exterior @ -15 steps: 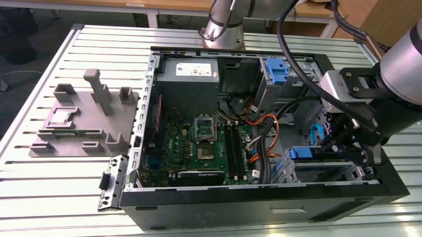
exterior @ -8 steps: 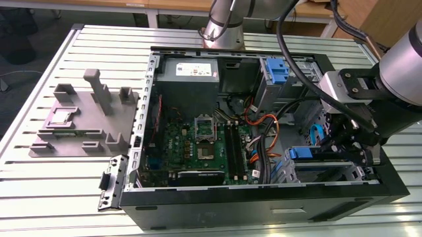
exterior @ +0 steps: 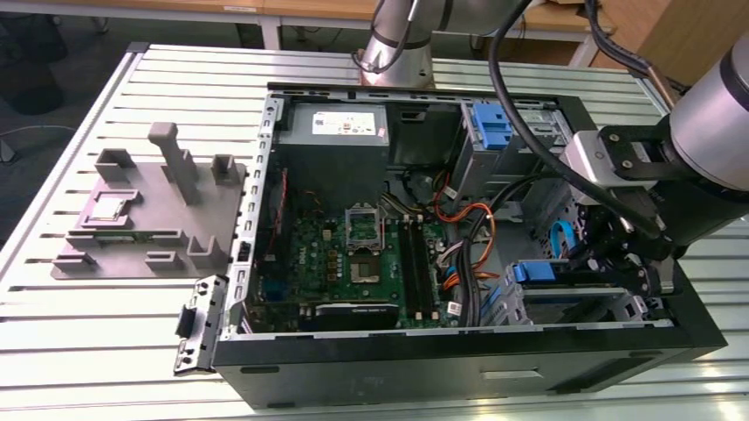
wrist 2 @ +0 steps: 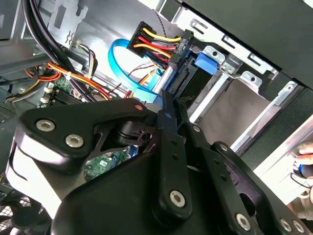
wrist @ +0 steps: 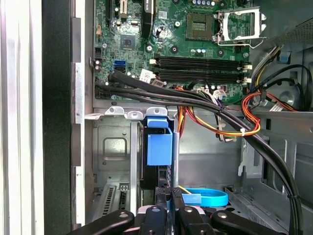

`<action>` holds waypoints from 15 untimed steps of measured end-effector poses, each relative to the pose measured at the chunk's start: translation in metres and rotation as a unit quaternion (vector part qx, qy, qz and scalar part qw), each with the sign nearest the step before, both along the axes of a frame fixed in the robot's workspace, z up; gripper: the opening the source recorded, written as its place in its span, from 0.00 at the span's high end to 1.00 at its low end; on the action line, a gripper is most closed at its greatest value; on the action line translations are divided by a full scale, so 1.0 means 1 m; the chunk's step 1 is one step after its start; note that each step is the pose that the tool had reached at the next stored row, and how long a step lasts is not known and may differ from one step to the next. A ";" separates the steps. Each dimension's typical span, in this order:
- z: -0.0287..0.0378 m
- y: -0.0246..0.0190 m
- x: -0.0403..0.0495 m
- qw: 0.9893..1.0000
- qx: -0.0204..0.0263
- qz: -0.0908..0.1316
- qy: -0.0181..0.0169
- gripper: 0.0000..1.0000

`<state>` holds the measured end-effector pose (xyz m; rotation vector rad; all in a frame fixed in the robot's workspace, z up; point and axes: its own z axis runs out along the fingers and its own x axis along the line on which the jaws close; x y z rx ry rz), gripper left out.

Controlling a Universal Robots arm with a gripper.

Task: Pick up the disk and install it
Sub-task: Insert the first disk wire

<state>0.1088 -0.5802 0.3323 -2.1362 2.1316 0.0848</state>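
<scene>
Lying at the exterior view's left on the slatted metal surface (exterior: 70, 132) is a grey fixture block (exterior: 146, 210) with upright posts, well apart from the work. Next comes the open computer case (exterior: 468, 368), its hinged side latch (exterior: 196, 323) hanging off the near corner. Inside it, the green motherboard (exterior: 351, 254) sits below the grey power supply (exterior: 339, 127), and a tangle of orange and black cables (exterior: 474, 237) runs between the board and the drive bays. A bare blue bracket (exterior: 492, 127) stands in the upper bay. At the exterior view's right, the hand (exterior: 632, 259) reaches down into the lower corner, just beside the disk (exterior: 541, 274), whose blue carrier end shows in the metal drive cage (exterior: 574, 307). In the first wrist view the disk (wrist: 159, 147) stands on edge in its slot, with the hand (wrist: 168, 215) pinched narrow on its near edge and a blue data cable (wrist: 208, 197) looped right beside the fingers. The second wrist view shows the power connector (wrist 2: 161, 46) with red, yellow and black wires close to the fingertips.
</scene>
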 end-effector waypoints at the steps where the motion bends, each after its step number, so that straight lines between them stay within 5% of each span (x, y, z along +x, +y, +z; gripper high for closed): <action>1: 0.0000 0.0000 0.0000 1.000 0.000 0.000 0.000 0.84; 8: -0.0025 0.0000 -0.0006 1.000 0.000 0.000 -0.006 0.84; 15: -0.0029 0.0000 -0.0011 1.000 0.000 0.000 -0.007 0.84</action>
